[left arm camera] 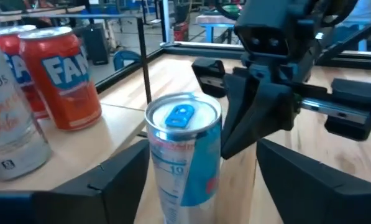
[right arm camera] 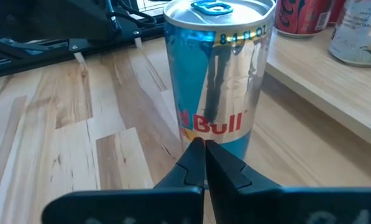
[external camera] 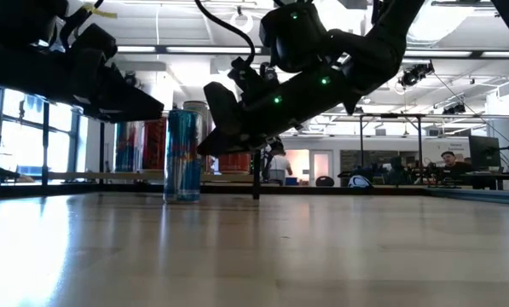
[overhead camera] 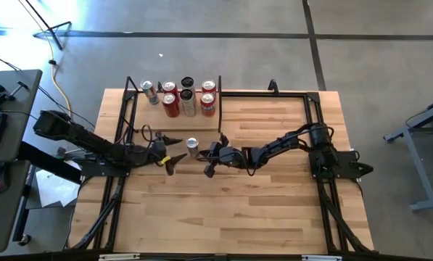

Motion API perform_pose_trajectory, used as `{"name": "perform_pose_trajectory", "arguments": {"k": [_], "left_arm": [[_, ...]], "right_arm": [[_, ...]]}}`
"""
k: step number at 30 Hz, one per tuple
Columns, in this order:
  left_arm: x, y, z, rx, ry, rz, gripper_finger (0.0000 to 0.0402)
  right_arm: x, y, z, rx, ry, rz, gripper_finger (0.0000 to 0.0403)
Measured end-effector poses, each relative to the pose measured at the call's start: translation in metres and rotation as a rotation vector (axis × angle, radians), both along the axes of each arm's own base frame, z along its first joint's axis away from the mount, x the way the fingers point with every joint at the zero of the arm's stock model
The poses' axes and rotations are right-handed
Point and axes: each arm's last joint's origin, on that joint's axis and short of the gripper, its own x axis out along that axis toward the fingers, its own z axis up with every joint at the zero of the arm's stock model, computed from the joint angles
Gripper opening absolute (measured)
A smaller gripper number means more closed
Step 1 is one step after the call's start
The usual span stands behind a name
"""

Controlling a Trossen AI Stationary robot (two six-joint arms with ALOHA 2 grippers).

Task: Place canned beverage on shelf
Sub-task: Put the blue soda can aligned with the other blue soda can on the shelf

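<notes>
Blue "Red Bull" can stands on the bench between the spread, empty left claw and the closed right claw; orange "FAN…" cans occupy the shelf.

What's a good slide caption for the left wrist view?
Open left gripper flanks an upright blue can; the shut right gripper waits beside it.

Grey concrete floor all around the table. Bright windows on one side, ceiling strip lights overhead, desks and a seated person far back.
</notes>
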Motion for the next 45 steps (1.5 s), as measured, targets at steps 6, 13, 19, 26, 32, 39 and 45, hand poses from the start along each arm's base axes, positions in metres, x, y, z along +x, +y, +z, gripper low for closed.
{"name": "perform_pose_trajectory", "arguments": {"k": [6,13,19,26,32,39,45], "left_arm": [[0.002,0.012,0.002,0.002,-0.017,0.056,0.0295],[0.004,0.024,0.003,-0.052,-0.033,0.01,0.0295],[0.006,0.03,0.006,-0.074,-0.064,-0.028,0.0295],[0.018,0.032,0.006,-0.064,-0.036,-0.038,0.0294],[0.03,0.032,0.002,-0.043,0.018,-0.02,0.0294],[0.043,0.032,0.003,-0.006,0.045,-0.025,0.0294],[0.046,0.033,0.002,0.002,0.056,-0.012,0.0262]], "right_arm": [[0.0,0.0,0.0,0.0,-0.001,0.001,0.0],[0.0,0.0,0.0,-0.002,0.0,0.002,0.0],[0.0,0.0,0.0,-0.002,0.0,0.002,0.0],[0.0,0.0,0.0,-0.005,0.001,0.004,0.0],[0.0,0.0,0.0,-0.006,0.001,0.004,0.0],[0.0,0.0,0.0,-0.009,0.002,0.005,0.0],[0.0,0.0,0.0,-0.009,0.002,0.005,0.0]]}}
